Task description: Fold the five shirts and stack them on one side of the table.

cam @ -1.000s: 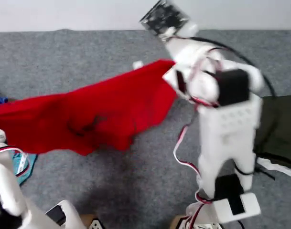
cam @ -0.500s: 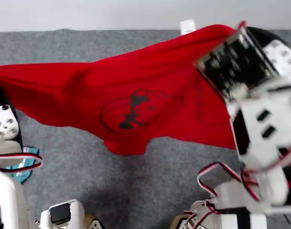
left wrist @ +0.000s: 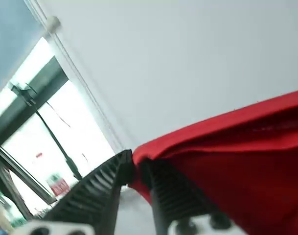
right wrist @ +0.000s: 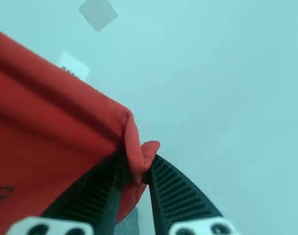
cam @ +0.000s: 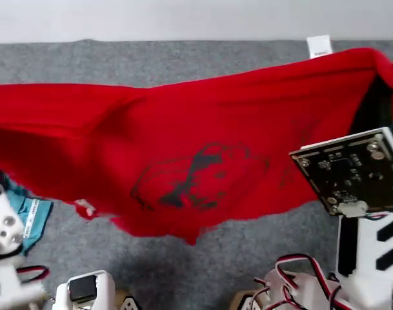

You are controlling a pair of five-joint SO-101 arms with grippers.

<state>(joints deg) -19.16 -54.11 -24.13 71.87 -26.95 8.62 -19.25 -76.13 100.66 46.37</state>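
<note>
Left gripper (left wrist: 135, 164) and right gripper (right wrist: 136, 164) each clamp an edge of the red shirt (cam: 183, 129), spread aloft over the table (cam: 183, 61). Teal cloth (cam: 35, 216) lies below its left end; a circuit board (cam: 351, 171) hides its right part

Matt red cloth shirt (cam: 183, 129); rough grey felt table cover (cam: 228, 258); ribbed black plastic fingers (right wrist: 178, 196); smooth white plastic arm casing (cam: 354, 258)

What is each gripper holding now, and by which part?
Both hold the red shirt, spread between them: the left gripper pinches its edge at one end, the right gripper a bunched corner at the other.
</note>
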